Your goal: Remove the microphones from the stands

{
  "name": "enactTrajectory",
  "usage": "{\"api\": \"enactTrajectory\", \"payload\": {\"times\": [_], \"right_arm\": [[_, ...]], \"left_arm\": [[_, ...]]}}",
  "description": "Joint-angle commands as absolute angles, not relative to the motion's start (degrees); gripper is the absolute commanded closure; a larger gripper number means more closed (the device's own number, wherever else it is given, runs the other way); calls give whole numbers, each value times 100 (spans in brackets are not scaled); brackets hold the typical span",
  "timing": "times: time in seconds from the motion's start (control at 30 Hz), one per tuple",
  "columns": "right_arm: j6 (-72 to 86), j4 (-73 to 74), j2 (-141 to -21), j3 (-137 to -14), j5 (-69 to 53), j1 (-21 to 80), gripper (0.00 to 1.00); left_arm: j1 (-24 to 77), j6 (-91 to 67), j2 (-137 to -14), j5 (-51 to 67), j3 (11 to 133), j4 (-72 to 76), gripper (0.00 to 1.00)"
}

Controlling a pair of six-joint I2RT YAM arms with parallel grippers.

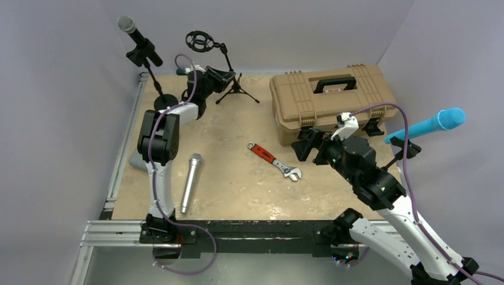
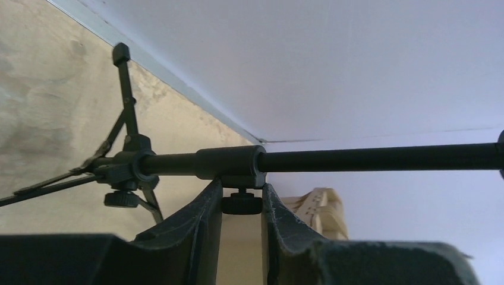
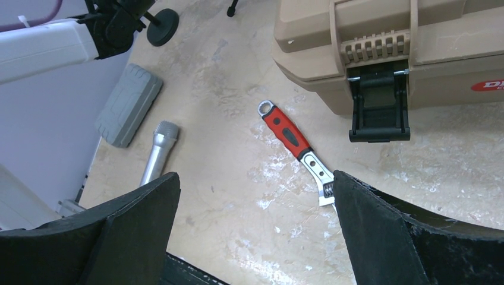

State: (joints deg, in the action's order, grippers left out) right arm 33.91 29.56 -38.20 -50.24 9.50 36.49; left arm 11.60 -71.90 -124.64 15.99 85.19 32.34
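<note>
**A:** Which way does the microphone lie from the grippers?

**B:** Two are mounted, and it cannot be told which one the task means. The black microphone (image 1: 132, 31) sits at the far-left corner in the clip of the round-base stand (image 1: 156, 83), up and to the left of the left gripper (image 2: 241, 189). Its long axis is tilted, with the head high toward the far left and the tail sloping down into the clip. The blue microphone (image 1: 425, 126) rests on the right-hand stand (image 1: 409, 148), nearly level, with its head out to the right.

**A:** Which arm is nearer?

**B:** The left arm is nearer the black one and the right arm the blue one. A silver microphone (image 1: 191, 181) lies flat on the table (image 1: 238, 190), in no stand.

**A:** What does the left gripper hold?

**B:** It holds no microphone. Its jaws are pinched on the locking knob (image 2: 242, 205) under the collar (image 2: 230, 161) of the tripod stand (image 1: 236, 90), whose tube runs crosswise over the fingertips. The ring mount (image 1: 199, 41) atop that stand looks empty from above.

**A:** And the other one?

**B:** The right gripper (image 3: 255, 178) hangs with its jaws spread wide and nothing between them. It is above the table near the wrench (image 3: 295, 142), and the blue microphone is well apart, off to its right.

**A:** So what does the next move call for?

**B:** Probably the left gripper lets go of the knob and rises leftward to the black handle, closing across its tilt. Otherwise the right arm swings out toward the blue one.
</note>
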Motion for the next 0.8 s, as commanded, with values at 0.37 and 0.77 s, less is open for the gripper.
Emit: {"api": "enactTrajectory", "payload": {"times": [0.37, 0.77], "right_arm": [[3438, 2835, -3830, -5185, 1038, 3682, 1], [3392, 2838, -3871, -5240, 1032, 3681, 1]], "left_arm": [[1177, -10142, -13194, 1813, 8244, 4855, 100], [1213, -10047, -12991, 1810, 8019, 4802, 100]]}}
